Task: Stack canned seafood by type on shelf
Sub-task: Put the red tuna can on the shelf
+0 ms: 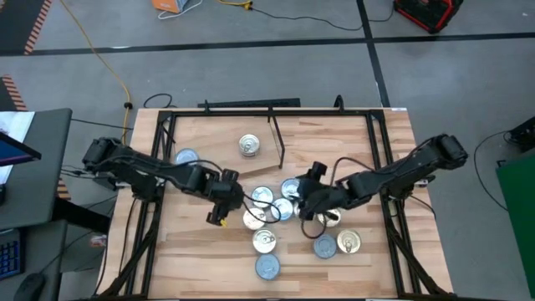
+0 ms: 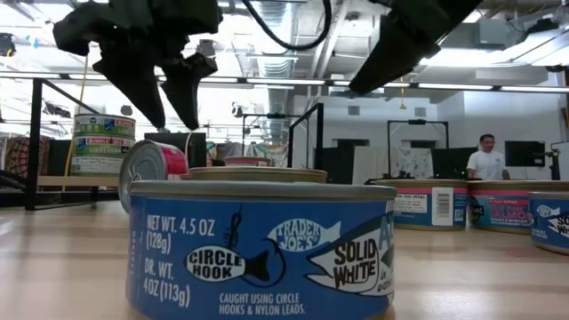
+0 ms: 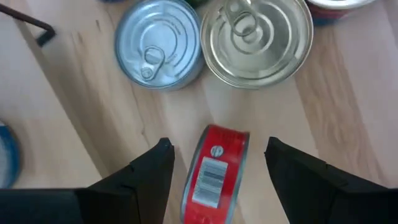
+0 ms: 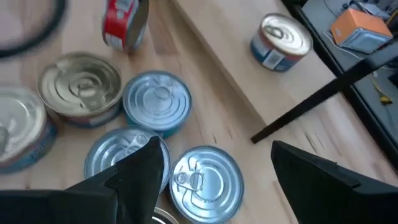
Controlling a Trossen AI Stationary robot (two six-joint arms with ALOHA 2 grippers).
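red-labelled tin (image 3: 214, 177) stands on its edge between the spread fingers (image 3: 140, 180) of the left gripper (image 1: 219, 211), label and barcode facing up toward the wrist camera, flat faces turned toward the two fingers. the fingers are released, a gap showing on either side of the tin, so nothing is gripped yet. the tin's disc runs along the fingers' reach rather than across it, so a straight close would likely press on the two flat faces; it could roll away along the bench (image 1: 192, 267) if nudged. just beyond it lie a silver-lidded tin (image 3: 160, 45) and a gold-lidded tin (image 3: 258, 40), flat and side by side. the right gripper (image 1: 308, 203) hovers released over the cluster of silver-lidded tins (image 4: 157, 102). several tins (image 1: 249, 145) already sit on the shelf (image 1: 326, 138), well apart.
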